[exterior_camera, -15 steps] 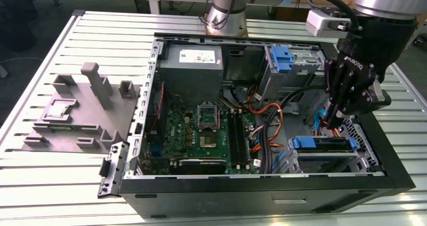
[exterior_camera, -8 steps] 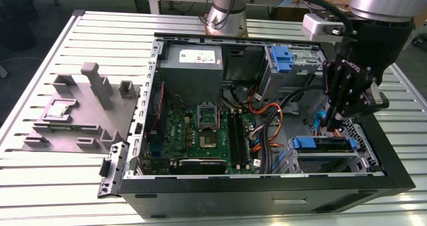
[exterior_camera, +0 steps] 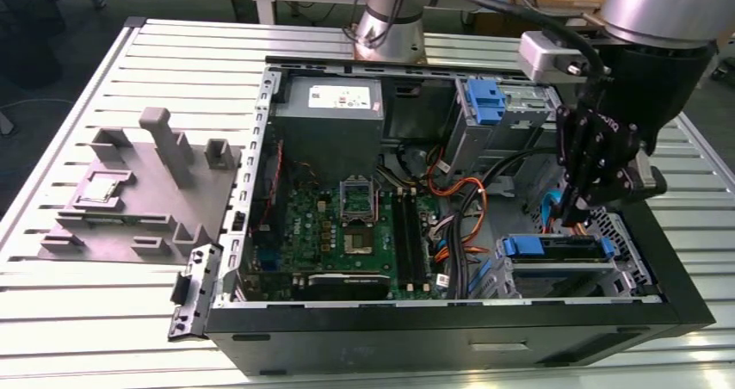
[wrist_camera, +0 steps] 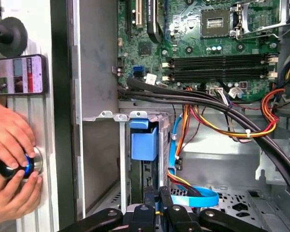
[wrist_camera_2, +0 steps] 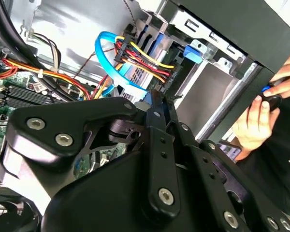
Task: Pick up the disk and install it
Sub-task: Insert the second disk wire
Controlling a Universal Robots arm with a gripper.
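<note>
Exterior view shows my gripper lowered inside the open computer case, just above the disk seated in its drive cage, jaws together and empty, presumably to press it home.

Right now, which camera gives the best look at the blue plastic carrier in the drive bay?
The first wrist view: the blue plastic carrier sits square-on in the metal bay, above the black gripper. The exterior view shows it from above. The second wrist view catches its blue tab, partly behind the cables.
</note>
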